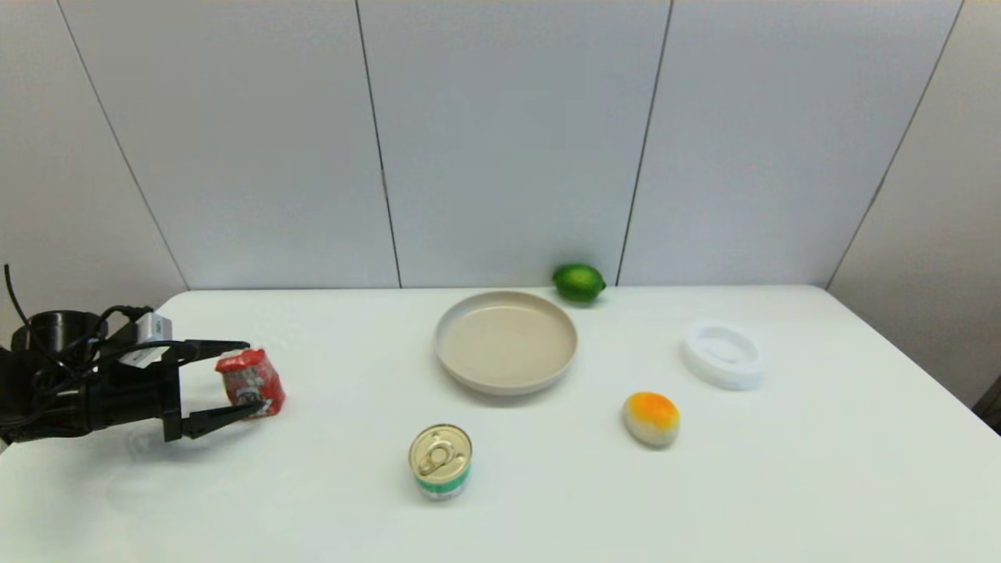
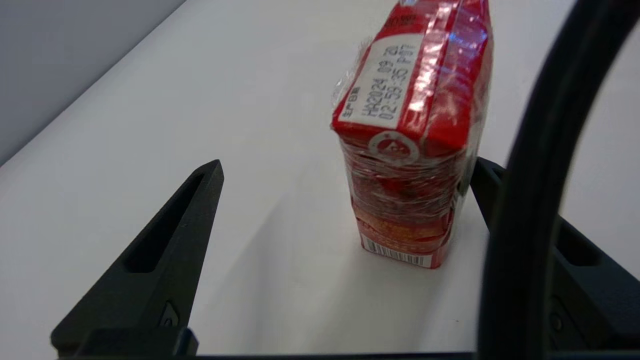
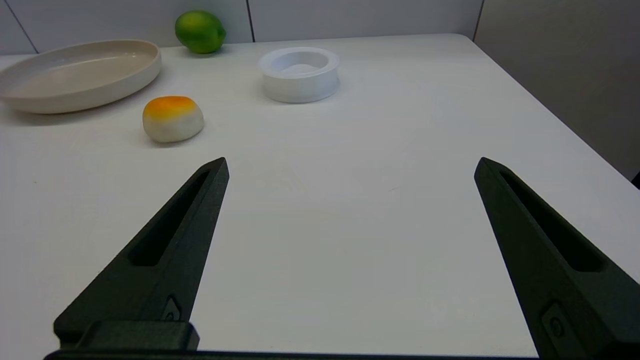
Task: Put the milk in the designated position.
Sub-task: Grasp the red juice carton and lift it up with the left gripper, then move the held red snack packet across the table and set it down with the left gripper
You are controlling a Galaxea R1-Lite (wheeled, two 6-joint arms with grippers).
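Black fingers of our left claw (image 1: 249, 375) straddle the milk (image 1: 252, 383) near the bench's left edge, wide open, one touching; closing off-centre could topple it.

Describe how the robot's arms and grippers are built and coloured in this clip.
Both are matte black. The left gripper has two long tapering fingers, each with a slot, loose black cables and a small white-grey module on its wrist. The right gripper shows matching slotted, pointed fingers.
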